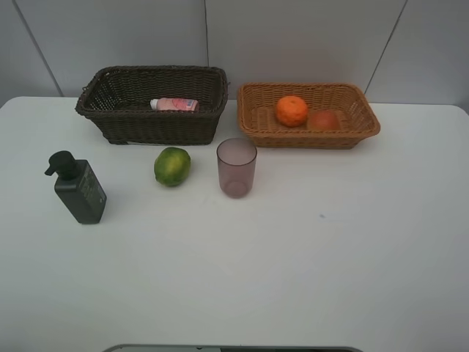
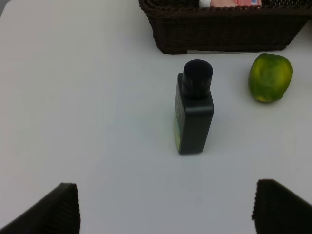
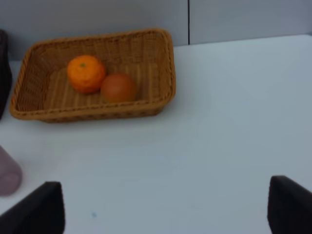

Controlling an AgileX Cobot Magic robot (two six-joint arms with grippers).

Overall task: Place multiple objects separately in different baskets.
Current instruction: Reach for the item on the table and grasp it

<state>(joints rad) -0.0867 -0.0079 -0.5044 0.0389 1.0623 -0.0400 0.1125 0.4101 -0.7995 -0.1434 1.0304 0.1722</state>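
With left gripper (image 2: 165, 209) and right gripper (image 3: 165, 209) spread wide and empty, close squarely on upright pump bottle (image 2: 193, 114) standing on table (image 2: 73, 97) before dark basket (image 2: 229, 34), near green fruit (image 2: 270, 78), to avoid toppling it through off-centre contact.

The white bench (image 1: 352, 249) is flat and matte. A grey panelled wall (image 1: 293, 37) rises behind the bench's far edge. A small dark speck (image 1: 321, 215) marks the bench surface.
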